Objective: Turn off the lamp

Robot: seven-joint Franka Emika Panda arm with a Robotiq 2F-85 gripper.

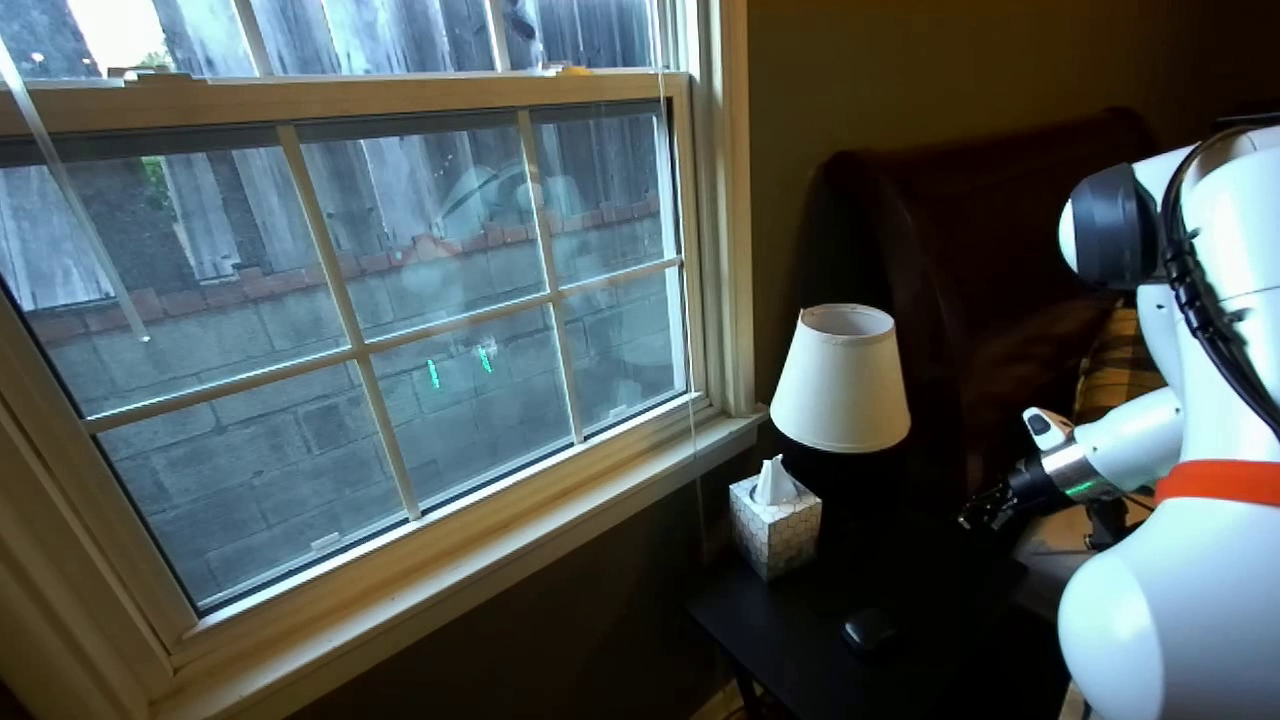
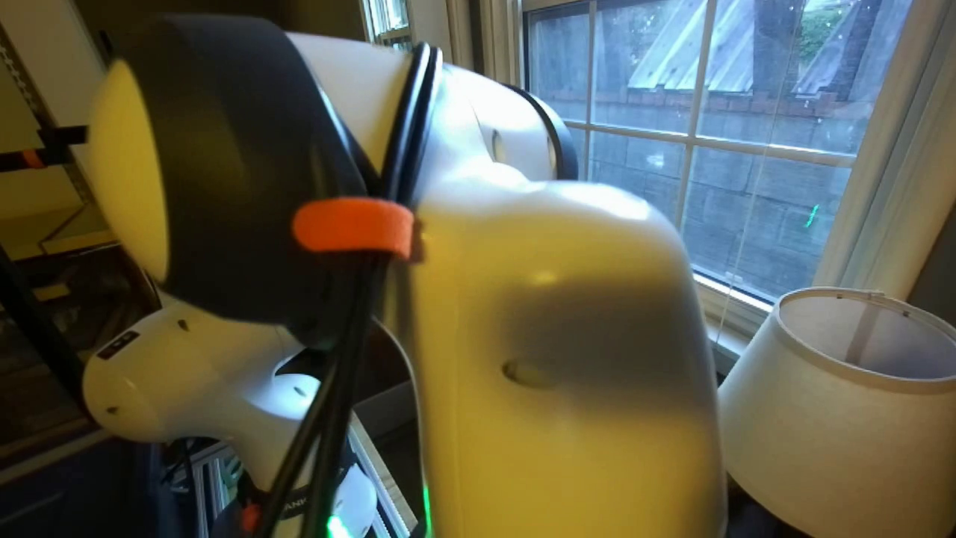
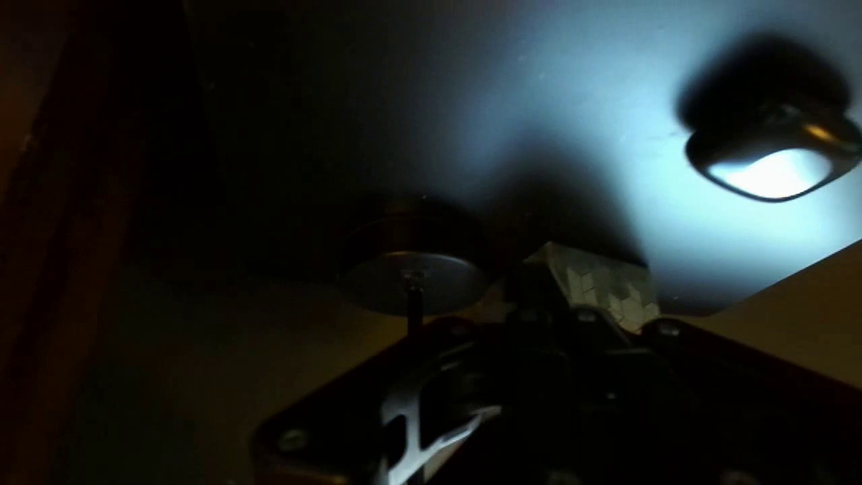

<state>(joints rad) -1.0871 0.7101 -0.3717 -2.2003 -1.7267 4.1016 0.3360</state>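
The lamp has a cream cone-shaped shade that shows in both exterior views (image 1: 840, 385) (image 2: 844, 441). No bright glow shows in the shade. Its dark round base (image 3: 431, 286) and thin dark pole (image 3: 415, 306) show in the wrist view, left of the fingertips. My gripper (image 1: 972, 514) is beside the lamp, on the arm's side and a little below the shade, apart from it. In the wrist view the gripper's dark fingers (image 3: 537, 286) look shut together with nothing seen between them. The lamp's switch cannot be made out.
A black table (image 1: 780, 640) bears a patterned tissue box (image 1: 775, 530), also in the wrist view (image 3: 609, 286). A small black rounded object (image 1: 868, 630) lies near it, also in the wrist view (image 3: 771, 158). The window sill (image 1: 520, 570) and a dark brown headboard (image 1: 1000, 220) border the table.
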